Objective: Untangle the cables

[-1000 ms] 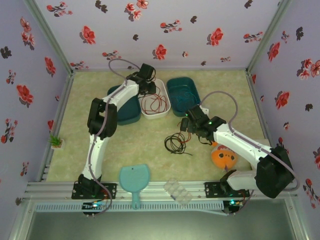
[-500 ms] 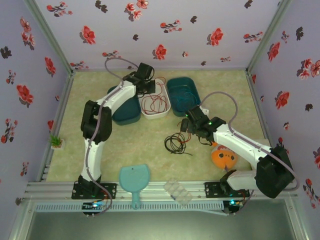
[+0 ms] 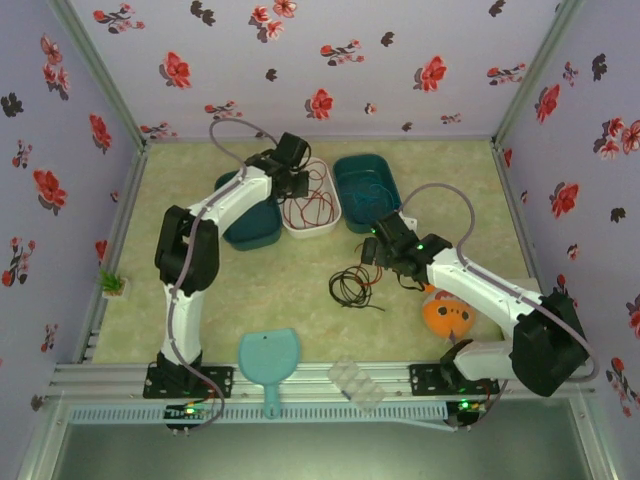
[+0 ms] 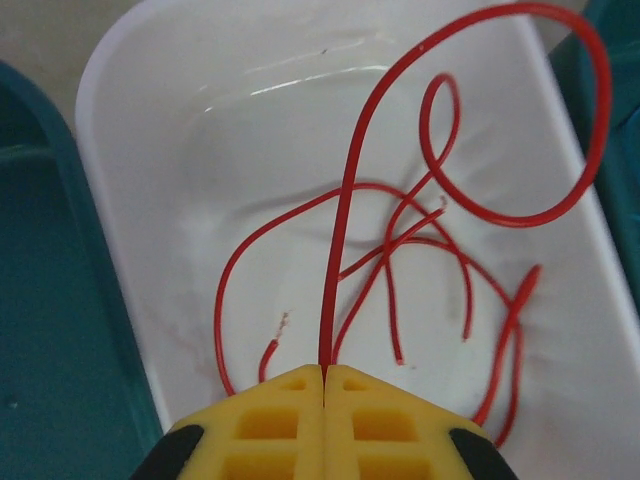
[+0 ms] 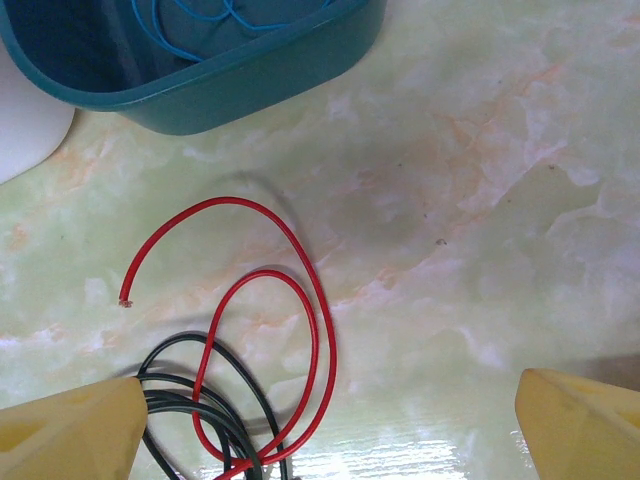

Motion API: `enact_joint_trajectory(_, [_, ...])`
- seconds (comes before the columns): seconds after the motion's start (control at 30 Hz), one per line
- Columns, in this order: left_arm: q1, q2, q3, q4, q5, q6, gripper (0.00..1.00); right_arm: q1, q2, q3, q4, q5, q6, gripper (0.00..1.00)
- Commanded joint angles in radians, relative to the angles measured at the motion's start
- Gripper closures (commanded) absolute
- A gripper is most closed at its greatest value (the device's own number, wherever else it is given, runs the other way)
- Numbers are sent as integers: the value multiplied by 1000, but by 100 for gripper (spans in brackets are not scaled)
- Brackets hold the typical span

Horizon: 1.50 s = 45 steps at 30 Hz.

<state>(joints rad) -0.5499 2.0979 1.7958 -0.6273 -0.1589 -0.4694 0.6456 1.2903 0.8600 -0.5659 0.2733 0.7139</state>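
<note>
Cables (image 3: 350, 288) lie partly sorted: the left gripper's (image 4: 325, 375) closed jaws pinch a red wire (image 4: 345, 210) over the white tray (image 4: 150, 120), while a black-red tangle (image 5: 235, 455) is left beside the right gripper's (image 5: 325, 440) wide-open jaws.

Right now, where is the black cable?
In the top view, the black cable lies coiled on the table near its centre, close by the open right gripper; a red wire crosses it.

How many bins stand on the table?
3: the left teal bin, partly under the left arm; the white bin in the middle, holding red wire; the right teal bin beside it.
</note>
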Motion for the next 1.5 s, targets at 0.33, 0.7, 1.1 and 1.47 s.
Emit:
enact_joint_trajectory(0.33, [-13, 177, 147, -171, -81, 38, 100, -6, 23, 28, -34, 29, -12, 5])
enact_joint_trajectory(0.7, [-35, 199, 208, -196, -37, 69, 83, -6, 64, 58, -39, 27, -21, 6])
enact_joint_trajectory(1.1, [-53, 1, 102, -132, -42, 63, 51, -20, 9, 18, -15, 40, 5, 18])
enact_joint_trajectory(1.47, [-56, -148, -17, -61, -48, 51, 19, -61, 55, 2, -21, 22, 51, 28])
